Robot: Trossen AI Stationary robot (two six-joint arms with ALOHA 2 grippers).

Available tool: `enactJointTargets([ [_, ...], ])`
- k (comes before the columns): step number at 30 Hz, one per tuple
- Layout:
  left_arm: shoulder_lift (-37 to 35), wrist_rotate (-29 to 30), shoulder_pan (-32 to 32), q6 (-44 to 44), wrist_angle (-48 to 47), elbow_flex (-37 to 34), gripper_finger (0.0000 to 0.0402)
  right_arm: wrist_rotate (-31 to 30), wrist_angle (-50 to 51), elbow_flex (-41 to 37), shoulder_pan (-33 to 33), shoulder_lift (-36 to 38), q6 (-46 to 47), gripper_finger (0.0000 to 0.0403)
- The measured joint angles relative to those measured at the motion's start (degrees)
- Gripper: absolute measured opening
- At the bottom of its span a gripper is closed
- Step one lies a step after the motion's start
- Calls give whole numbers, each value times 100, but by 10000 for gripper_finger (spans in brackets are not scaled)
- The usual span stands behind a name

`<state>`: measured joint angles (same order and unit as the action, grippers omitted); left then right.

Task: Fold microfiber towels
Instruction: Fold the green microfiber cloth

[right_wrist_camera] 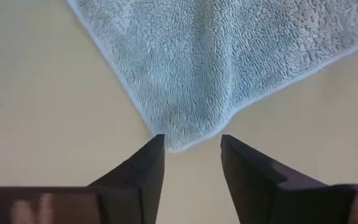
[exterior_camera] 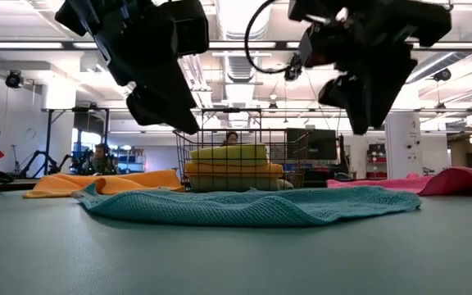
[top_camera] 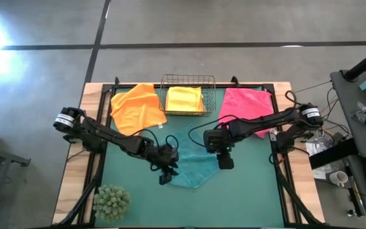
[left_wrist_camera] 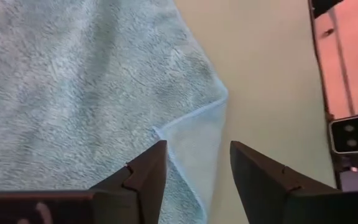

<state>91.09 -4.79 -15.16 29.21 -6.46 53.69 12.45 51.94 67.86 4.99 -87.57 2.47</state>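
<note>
between the two end effectors, on the green tabletop (top_camera: 246,191), lies the teal towel (top_camera: 194,166), a fuzzy, looped-pile cloth with a thin hemmed edge, spread flat but rumpled, one corner pointing toward the near edge of the tabletop. its long axis cannot be told from these views. the left end effector (top_camera: 165,173) hangs just above the towel's left side with its two dark fingers (left_wrist_camera: 143,180) parted and nothing between them; a folded-over corner of the teal pile shows right in front of them. the right end effector (top_camera: 225,161) hangs above the towel's right side, its fingers (right_wrist_camera: 143,171) likewise spread and empty, a rounded corner of the cloth just ahead of the tips, not touching. beyond both end effectors, at the far edge, a wire basket (top_camera: 188,81) holds the yellow towel (top_camera: 184,99), folded into a flat stack. beyond the left end effector an orange towel (top_camera: 137,107) lies loose and wrinkled beside the basket; beyond the right end effector the pink towel (top_camera: 246,103) lies partly under the right arm. nearer than the left end effector, at the tabletop's corner, sits a green spiky plant ball (top_camera: 112,202). in the low view a person (exterior_camera: 101,157) is seated in the room behind.
</note>
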Motion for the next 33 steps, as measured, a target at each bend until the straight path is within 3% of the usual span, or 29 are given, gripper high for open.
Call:
enactJointTargets([
  [5, 169, 106, -31, -130, 136, 26, 168, -6, 107, -79, 0, 399, -261, 159],
  [15, 976, 76, -33, -100, 164, 516, 168, -64, -17, -478, -2, 972, -355, 142],
  [22, 1383, 61, -35, 61, -27, 814, 168, -64, -35, -729, 0, 1057, -330, 130],
  [33, 1414, 65, -41, 204, -374, 833, 168, -59, -44, -802, 0, 1060, -307, 127],
])
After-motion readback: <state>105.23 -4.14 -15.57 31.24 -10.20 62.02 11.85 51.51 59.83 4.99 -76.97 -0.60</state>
